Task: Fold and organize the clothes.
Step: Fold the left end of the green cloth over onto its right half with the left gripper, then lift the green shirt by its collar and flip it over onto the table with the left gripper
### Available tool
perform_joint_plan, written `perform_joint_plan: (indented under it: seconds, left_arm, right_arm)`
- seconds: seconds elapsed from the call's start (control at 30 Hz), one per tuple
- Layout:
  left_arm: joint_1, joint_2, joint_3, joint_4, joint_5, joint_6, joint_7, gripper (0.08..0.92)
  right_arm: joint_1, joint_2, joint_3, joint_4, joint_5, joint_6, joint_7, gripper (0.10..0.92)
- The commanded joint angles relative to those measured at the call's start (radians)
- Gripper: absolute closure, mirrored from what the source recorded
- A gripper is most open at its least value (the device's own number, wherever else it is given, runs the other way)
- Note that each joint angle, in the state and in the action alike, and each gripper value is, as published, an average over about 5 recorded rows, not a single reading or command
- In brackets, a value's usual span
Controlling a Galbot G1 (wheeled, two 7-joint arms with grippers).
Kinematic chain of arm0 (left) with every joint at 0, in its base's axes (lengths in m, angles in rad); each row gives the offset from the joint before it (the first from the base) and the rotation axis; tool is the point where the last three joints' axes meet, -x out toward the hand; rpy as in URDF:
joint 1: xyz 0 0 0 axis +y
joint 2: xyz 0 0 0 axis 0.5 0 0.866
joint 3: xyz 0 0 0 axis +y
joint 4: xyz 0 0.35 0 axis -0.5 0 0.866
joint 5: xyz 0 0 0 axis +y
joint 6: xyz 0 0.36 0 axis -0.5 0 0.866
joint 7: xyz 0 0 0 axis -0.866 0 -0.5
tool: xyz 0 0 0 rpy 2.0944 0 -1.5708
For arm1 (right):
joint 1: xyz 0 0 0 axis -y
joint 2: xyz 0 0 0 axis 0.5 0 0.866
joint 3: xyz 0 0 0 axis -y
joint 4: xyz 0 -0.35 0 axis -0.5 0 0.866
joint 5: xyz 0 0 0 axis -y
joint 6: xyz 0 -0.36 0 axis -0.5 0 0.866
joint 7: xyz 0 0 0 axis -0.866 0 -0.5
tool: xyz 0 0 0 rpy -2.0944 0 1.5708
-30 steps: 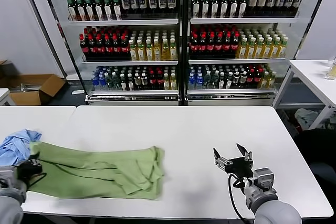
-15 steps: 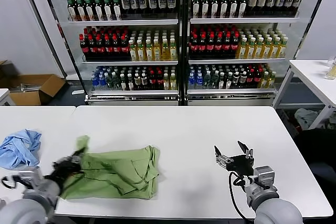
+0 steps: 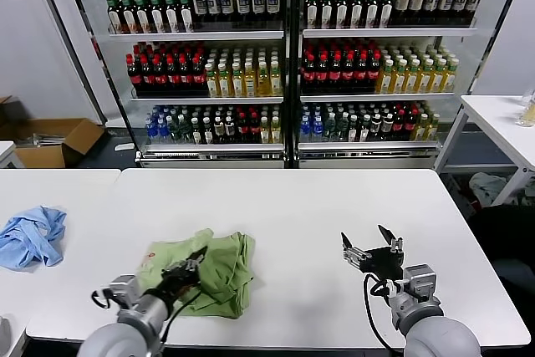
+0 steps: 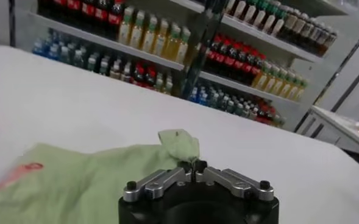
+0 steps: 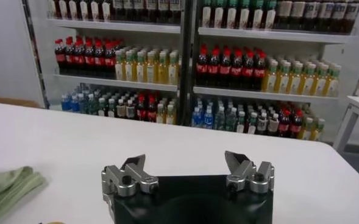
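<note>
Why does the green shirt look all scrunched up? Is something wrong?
The green shirt lies bunched and uneven on the table, not a neat fold. The left gripper is shut on a pinch of its cloth. A crumpled blue garment sits apart. The right gripper waits open.

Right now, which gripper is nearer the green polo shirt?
Left. The left gripper is shut on the green polo shirt; the right gripper hangs open, apart from it.
</note>
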Motion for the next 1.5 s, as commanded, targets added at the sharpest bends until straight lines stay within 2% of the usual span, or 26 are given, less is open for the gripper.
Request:
perform_joint_plan:
  seconds: [0.03, 0.2, 0.3, 0.43, 0.53, 0.6, 0.7, 0.77, 0.9, 1.03, 1.5]
  left_arm:
    - [-0.114, -0.098, 0.123, 0.123, 0.043, -0.056, -0.001, 0.911]
    - [-0.136, -0.116, 0.129, 0.143, 0.043, -0.068, 0.001, 0.896]
    - [-0.124, -0.119, 0.13, 0.111, 0.024, -0.078, 0.017, 0.849]
    - [-0.075, -0.092, 0.089, -0.018, -0.005, -0.091, 0.049, 0.719]
    - [-0.015, -0.03, 0.01, -0.105, 0.007, -0.098, 0.064, 0.615]
    - [0.031, 0.028, -0.066, -0.117, 0.043, -0.107, 0.062, 0.554]
    - [0.092, 0.098, -0.167, -0.047, 0.167, -0.102, 0.057, 0.468]
    - [0.114, 0.116, -0.201, 0.024, 0.24, -0.077, 0.047, 0.416]
    - [0.113, 0.107, -0.206, 0.137, 0.271, -0.02, -0.014, 0.294]
    - [0.085, 0.091, -0.196, 0.187, 0.268, 0.007, -0.029, 0.202]
    - [0.045, 0.083, -0.192, 0.241, 0.167, 0.011, -0.008, 0.177]
  right_arm:
    - [0.0, 0.001, 0.0, 0.0, -0.002, 0.0, 0.0, 0.203]
    - [0.001, -0.001, 0.0, 0.002, -0.002, 0.0, 0.0, 0.203]
    - [0.003, -0.001, -0.001, 0.004, -0.002, -0.001, 0.0, 0.203]
    - [0.007, 0.001, -0.003, 0.006, -0.003, -0.001, -0.001, 0.203]
    - [0.009, 0.001, -0.002, 0.005, -0.002, -0.001, -0.002, 0.203]
    - [0.011, 0.0, -0.001, 0.005, -0.002, 0.0, -0.003, 0.203]
    - [0.015, 0.003, -0.002, 0.003, -0.001, 0.002, -0.006, 0.202]
    - [0.017, 0.005, -0.003, 0.002, -0.001, 0.003, -0.007, 0.202]
    - [0.015, 0.008, -0.003, 0.001, -0.001, 0.004, -0.008, 0.203]
    - [0.007, 0.004, 0.005, 0.006, -0.001, 0.005, -0.009, 0.202]
    - [0.008, 0.0, 0.009, 0.004, -0.002, 0.006, -0.01, 0.203]
